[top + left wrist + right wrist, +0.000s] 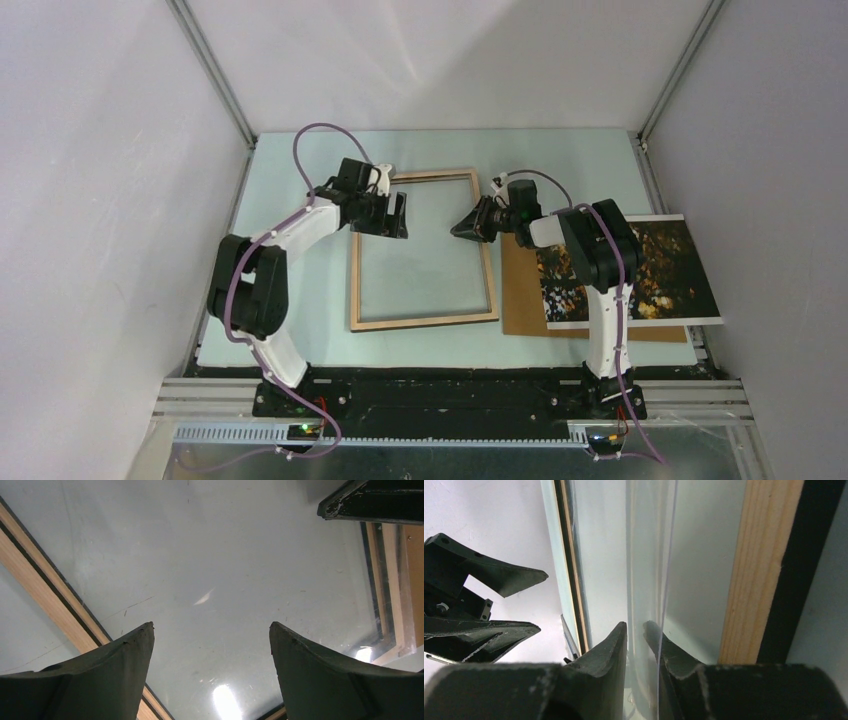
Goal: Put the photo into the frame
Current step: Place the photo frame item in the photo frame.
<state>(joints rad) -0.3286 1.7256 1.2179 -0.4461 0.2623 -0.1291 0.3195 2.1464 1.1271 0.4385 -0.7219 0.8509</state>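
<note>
The frame (425, 320) lies wood side up in the middle of the table, its clear pane (420, 260) inside. The photo (670, 270) lies picture up at the right, partly under the right arm. My left gripper (397, 215) is open and empty over the frame's upper left part; in the left wrist view (211, 630) the pane (225, 555) and a wood rail (35, 580) lie below it. My right gripper (460, 228) is at the frame's upper right edge. In the right wrist view (635, 626) it is shut on the pane's raised edge (649, 555), beside the wood rail (764, 565).
A plain brown backing board (520, 290) lies under the photo's left part, right of the frame. White walls enclose the table on three sides. The two grippers face each other closely over the frame's top part; the left one shows in the right wrist view (489, 600).
</note>
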